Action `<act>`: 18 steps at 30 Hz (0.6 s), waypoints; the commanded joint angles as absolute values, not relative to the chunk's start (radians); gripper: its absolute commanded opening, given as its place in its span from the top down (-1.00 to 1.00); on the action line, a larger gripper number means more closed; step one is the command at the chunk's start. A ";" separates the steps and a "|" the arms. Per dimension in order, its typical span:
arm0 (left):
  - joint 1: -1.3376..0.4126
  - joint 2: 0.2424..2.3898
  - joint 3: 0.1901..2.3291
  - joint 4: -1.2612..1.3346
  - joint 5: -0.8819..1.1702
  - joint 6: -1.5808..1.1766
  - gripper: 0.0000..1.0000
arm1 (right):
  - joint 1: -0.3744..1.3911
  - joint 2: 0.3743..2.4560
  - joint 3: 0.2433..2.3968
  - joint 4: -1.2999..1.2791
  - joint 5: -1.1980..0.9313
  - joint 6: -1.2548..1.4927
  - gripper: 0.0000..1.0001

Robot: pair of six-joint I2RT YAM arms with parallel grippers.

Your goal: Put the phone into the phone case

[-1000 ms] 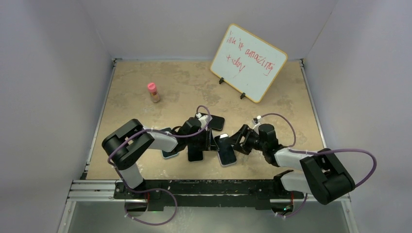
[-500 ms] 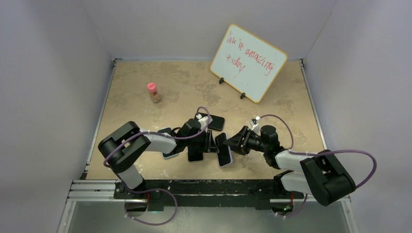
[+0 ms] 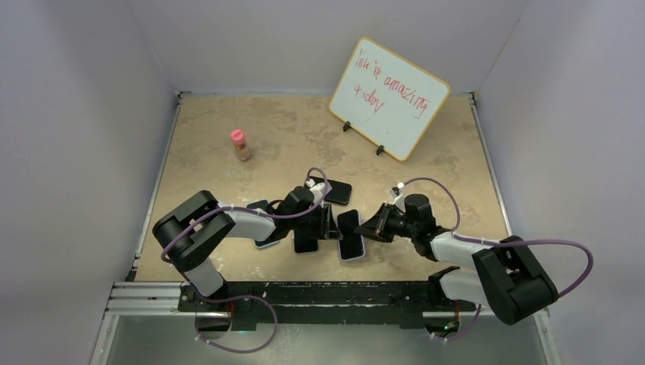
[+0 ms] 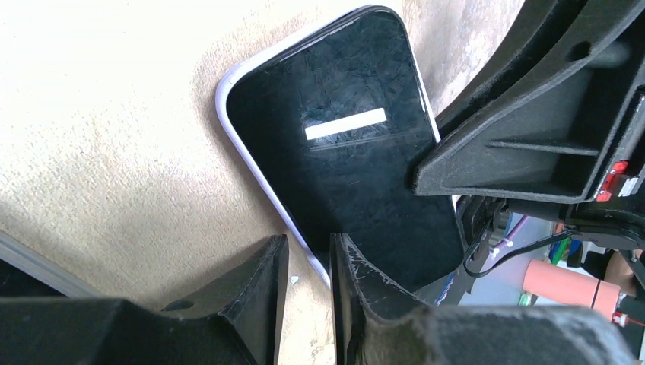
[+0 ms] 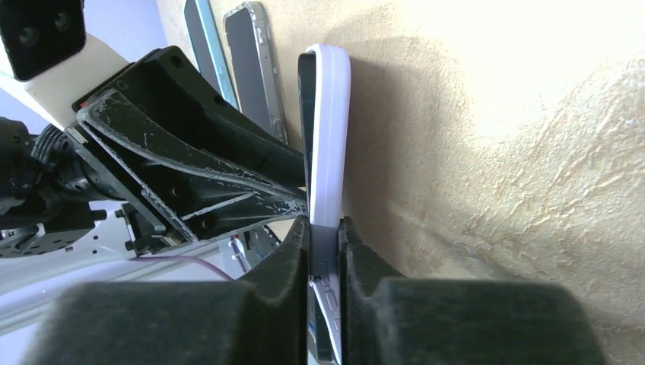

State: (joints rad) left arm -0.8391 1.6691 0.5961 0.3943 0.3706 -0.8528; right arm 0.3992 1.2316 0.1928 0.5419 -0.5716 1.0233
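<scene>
The phone (image 3: 350, 234) is black-screened with a pale rim and lies near the table's front, between the two grippers. My right gripper (image 3: 368, 230) is shut on the phone's right long edge; the right wrist view shows that pale edge (image 5: 328, 137) pinched at the gripper (image 5: 325, 224). From the left, my left gripper (image 3: 328, 223) reaches the phone, its jaws a narrow gap apart. The left wrist view shows the screen (image 4: 342, 144), with the gripper (image 4: 309, 245) at the phone's rim and holding nothing. A clear-rimmed phone case (image 5: 257, 68) and a light-blue one (image 5: 199, 42) lie beyond.
A dark case (image 3: 306, 240) and a blue-rimmed one (image 3: 265, 237) lie under the left arm. Another black one (image 3: 338, 192) sits behind. A pink-capped bottle (image 3: 241, 144) stands at the back left, and a whiteboard (image 3: 389, 97) at the back right. White walls enclose the table.
My right gripper has closed onto the phone's edge and pushed in leftward. The phone now looks narrower from above and sits slightly further left. The left jaws have parted a little.
</scene>
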 commanded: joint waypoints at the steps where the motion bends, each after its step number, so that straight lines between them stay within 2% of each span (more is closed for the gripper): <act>1: -0.842 1.637 0.599 0.410 0.370 -0.834 0.42 | 0.405 1.242 0.233 0.520 -0.563 0.979 0.92; 2: -0.842 1.636 0.601 0.410 0.375 -0.832 0.40 | 0.406 1.241 0.235 0.513 -0.557 0.972 1.00; 6: -0.843 1.622 0.609 0.395 0.376 -0.828 0.33 | 0.406 1.220 0.247 0.456 -0.521 0.936 1.00; 10: -0.843 1.572 0.642 0.331 0.376 -0.808 0.15 | 0.405 1.183 0.244 0.447 -0.523 0.934 1.00; 12: -0.842 1.531 0.661 0.284 0.365 -0.791 0.00 | 0.406 1.154 0.243 0.445 -0.531 0.948 1.00; 15: -0.832 1.454 0.676 0.217 0.347 -0.770 -0.36 | 0.405 1.091 0.244 0.445 -0.528 0.968 1.00; 18: -0.799 1.373 0.663 0.194 0.371 -0.783 -0.63 | 0.406 1.014 0.241 0.471 -0.523 1.003 1.00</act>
